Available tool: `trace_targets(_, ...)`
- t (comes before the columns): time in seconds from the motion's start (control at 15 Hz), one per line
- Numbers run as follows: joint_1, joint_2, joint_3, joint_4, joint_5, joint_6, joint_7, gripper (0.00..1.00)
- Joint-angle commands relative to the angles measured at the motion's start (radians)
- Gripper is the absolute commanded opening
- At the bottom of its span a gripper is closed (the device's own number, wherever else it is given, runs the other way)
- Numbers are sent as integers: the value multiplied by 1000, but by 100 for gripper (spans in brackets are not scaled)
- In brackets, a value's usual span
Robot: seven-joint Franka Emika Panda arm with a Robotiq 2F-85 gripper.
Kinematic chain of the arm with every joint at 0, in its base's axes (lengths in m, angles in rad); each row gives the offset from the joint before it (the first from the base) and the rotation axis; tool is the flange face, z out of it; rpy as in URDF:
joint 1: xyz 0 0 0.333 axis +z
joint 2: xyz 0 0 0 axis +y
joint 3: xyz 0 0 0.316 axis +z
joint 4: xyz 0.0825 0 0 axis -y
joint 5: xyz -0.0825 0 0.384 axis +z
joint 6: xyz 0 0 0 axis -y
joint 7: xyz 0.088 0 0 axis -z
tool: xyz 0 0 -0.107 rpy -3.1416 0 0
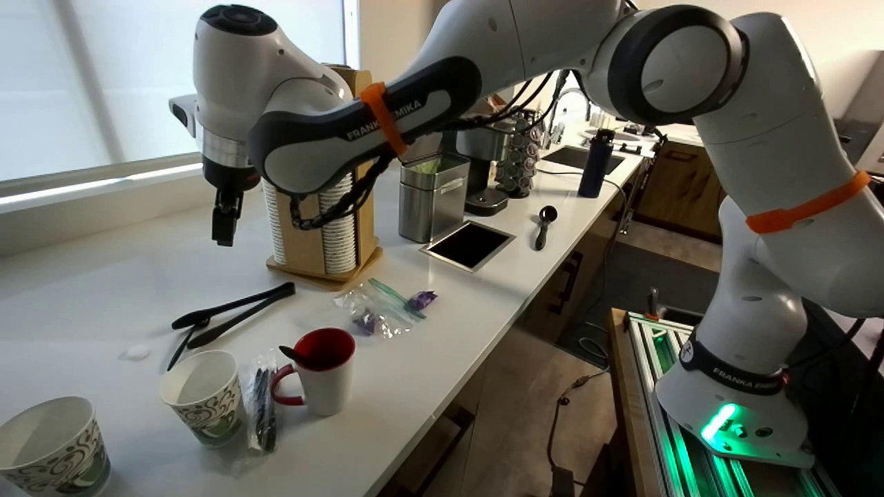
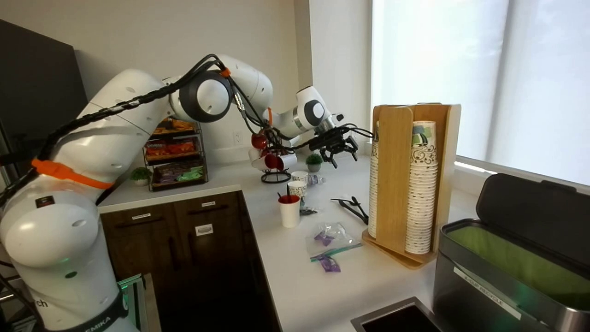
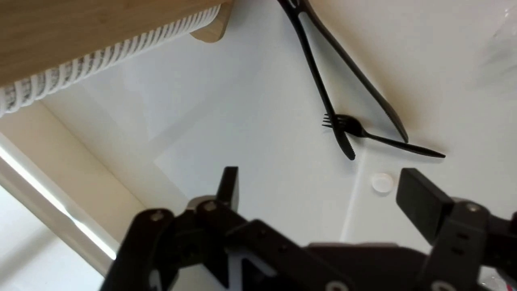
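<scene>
Nearest in the wrist view, the gripper [image 3: 323, 182] hangs above the white counter [image 3: 250, 121], its jaws spread wide. Lower down, black tongs [image 3: 317, 76] lie splayed on the counter, one leg crossing the head of a black fork [image 3: 354, 126], the other ending just beside the fork's handle. I can see a small round white piece [image 3: 382, 183] near them, though I can't tell what it is.

Close to the hinged end of the tongs stands a wooden holder [image 2: 394, 180] packed with stacked cups [image 2: 421, 207]. Next to the holder lies a clear bag [image 2: 341, 230]; one purple wrapper [image 2: 324, 238] shows through it and another sits at its zip edge. Farther along, a white mug [image 1: 330, 386] with a red inside stands upright, a dark handle [image 1: 290, 354] poking out of it. Just beside the mug lies a clear packet [image 1: 262, 407] with something dark inside, and past that stand two patterned paper cups [image 1: 207, 404].

On the holder's other side is a metal bin [image 2: 463, 290] with its lid [image 2: 534, 207] up. Looking on down the counter, I spot a black scoop [image 1: 543, 229] lying flat and a dark bottle [image 1: 596, 166] upright.
</scene>
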Motion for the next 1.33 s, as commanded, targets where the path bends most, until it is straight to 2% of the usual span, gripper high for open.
trace_targets(0.0,39,52,-62,55,-11,16,112,100)
trace_targets(0.13,57,63,-82,73,-14,-74,115,100)
trace_targets(0.2,35,31,-59,29,3,-11,81,100)
trace_targets(0.4,44,45,-69,41,0,-38,90,100)
trace_targets(0.47,36,33,-57,20,18,0,106,100)
trace_targets(0.53,42,35,-59,12,40,40,184,100)
trace_targets(0.73,58,67,-57,32,87,117,308,100)
trace_targets(0.93,107,94,-122,49,73,187,493,100)
trace_targets(1.0,119,88,-146,36,37,209,483,100)
trace_targets(1.07,99,75,-112,34,69,170,421,100)
trace_targets(1.27,115,80,-139,34,65,190,444,100)
